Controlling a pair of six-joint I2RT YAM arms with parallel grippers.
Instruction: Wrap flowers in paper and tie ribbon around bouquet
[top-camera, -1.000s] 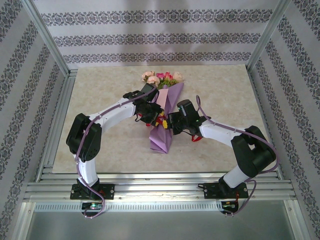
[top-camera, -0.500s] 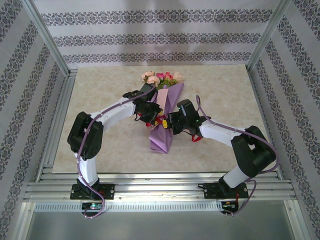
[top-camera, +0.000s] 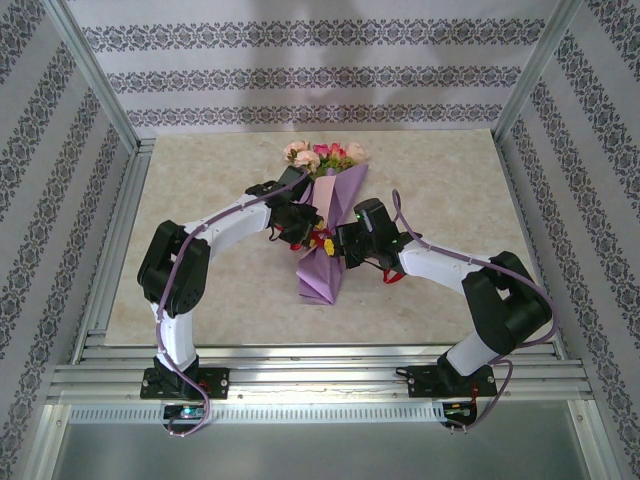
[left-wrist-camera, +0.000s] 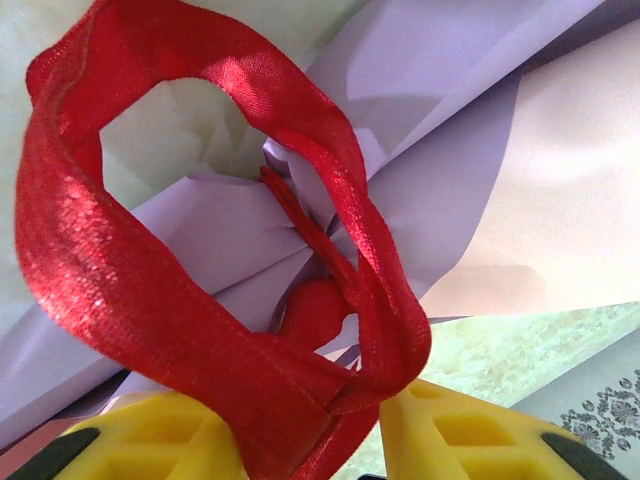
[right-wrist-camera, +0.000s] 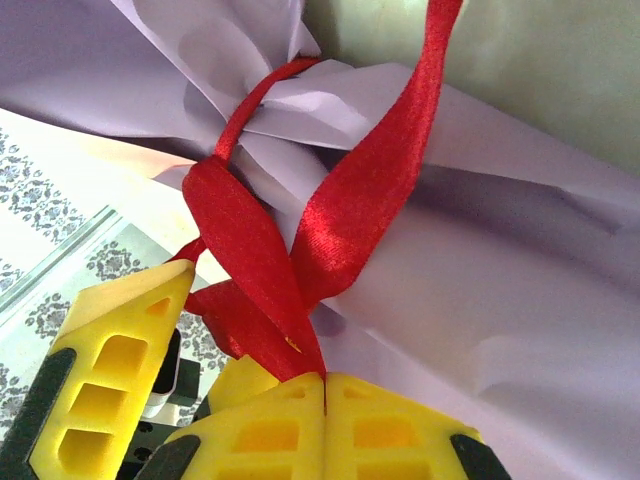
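The bouquet lies on the table, its flowers (top-camera: 322, 155) at the far end and the purple paper (top-camera: 325, 278) cone pointing toward me. The red ribbon (top-camera: 324, 243) circles the cone's middle. In the left wrist view a wide ribbon (left-wrist-camera: 120, 270) loop passes between the yellow fingers (left-wrist-camera: 440, 430) of my left gripper (left-wrist-camera: 310, 402), which stand apart around it, over the paper (left-wrist-camera: 450, 190). My right gripper (right-wrist-camera: 325, 378) is shut on two ribbon (right-wrist-camera: 360, 210) strands running up to the knot against the paper (right-wrist-camera: 520, 290). Both grippers, the left (top-camera: 303, 228) and the right (top-camera: 346, 248), meet at the cone's middle.
A loose red ribbon tail (top-camera: 392, 277) lies on the marble tabletop (top-camera: 200, 170) right of the cone. Patterned walls and metal posts (top-camera: 90, 70) enclose the table on three sides. In the right wrist view, a left gripper finger (right-wrist-camera: 110, 370) is close beside my right one.
The left gripper's fingers have narrowed somewhat around the ribbon loop, and the left arm has shifted slightly. The right arm and the bouquet have stayed in place.
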